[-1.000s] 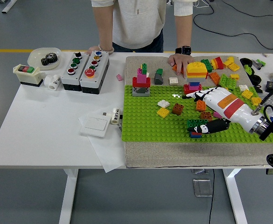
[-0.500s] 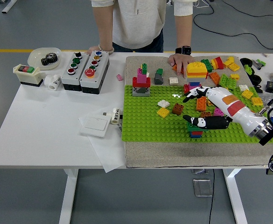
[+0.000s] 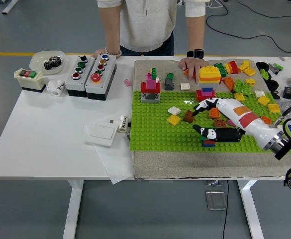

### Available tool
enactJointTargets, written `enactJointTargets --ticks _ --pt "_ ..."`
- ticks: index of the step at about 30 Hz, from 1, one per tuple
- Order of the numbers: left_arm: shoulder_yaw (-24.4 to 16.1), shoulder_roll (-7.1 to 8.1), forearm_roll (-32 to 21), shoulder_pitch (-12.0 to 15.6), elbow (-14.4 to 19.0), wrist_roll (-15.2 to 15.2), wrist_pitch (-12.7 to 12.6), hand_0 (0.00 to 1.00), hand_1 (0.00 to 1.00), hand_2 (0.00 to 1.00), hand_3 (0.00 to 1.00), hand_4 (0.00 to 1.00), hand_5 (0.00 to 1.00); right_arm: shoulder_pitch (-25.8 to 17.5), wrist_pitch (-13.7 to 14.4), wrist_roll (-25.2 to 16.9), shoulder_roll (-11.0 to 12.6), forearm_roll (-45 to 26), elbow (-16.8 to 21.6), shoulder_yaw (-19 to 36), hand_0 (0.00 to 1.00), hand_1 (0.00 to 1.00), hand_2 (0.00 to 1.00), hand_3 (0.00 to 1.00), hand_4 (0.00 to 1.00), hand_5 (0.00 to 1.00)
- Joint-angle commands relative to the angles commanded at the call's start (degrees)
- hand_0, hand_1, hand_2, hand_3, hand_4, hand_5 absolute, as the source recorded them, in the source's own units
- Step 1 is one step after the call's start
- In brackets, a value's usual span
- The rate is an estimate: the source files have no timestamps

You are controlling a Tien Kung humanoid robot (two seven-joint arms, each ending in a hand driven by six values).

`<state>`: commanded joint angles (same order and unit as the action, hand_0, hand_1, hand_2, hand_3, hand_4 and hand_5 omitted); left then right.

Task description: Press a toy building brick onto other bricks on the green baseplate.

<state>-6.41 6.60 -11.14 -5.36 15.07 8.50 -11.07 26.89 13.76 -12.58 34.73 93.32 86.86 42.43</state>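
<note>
pressing looks underway: the right hand [image 3: 212,119] lies over the green baseplate [image 3: 155,132], thumb on the small brick stack [image 3: 208,139] near its front edge, fingers spread above and apparently gripping nothing. whether the top brick is fully seated, i cannot tell. no readable writing or brand shows anywhere.

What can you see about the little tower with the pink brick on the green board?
The little tower stands upright near the far left corner of the green baseplate. It looks like shiny plastic: a grey brick at the bottom, a red one above it, pink on top of that, and a small green piece at the very top. Nothing touches it except the baseplate below. The robot's hand is far away, over on the right side.
</note>
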Motion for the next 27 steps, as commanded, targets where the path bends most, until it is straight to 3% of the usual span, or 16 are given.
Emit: enactJointTargets --ticks 15,27 --pt "0.16 -0.11 -0.28 -0.02 -0.03 -0.06 -0.01 0.526 0.618 0.778 0.798 0.846 0.817 -0.75 0.56 -0.08 -0.44 13.73 0.80 1.09 0.678 0.642 0.676 0.554 0.736 0.521" --pt "0.25 -0.05 -0.20 -0.34 0.01 -0.13 0.02 0.523 0.618 0.777 0.798 0.846 0.817 -0.18 0.07 -0.63 -0.52 18.61 -0.13 0.53 0.681 0.646 0.681 0.556 0.729 0.538"
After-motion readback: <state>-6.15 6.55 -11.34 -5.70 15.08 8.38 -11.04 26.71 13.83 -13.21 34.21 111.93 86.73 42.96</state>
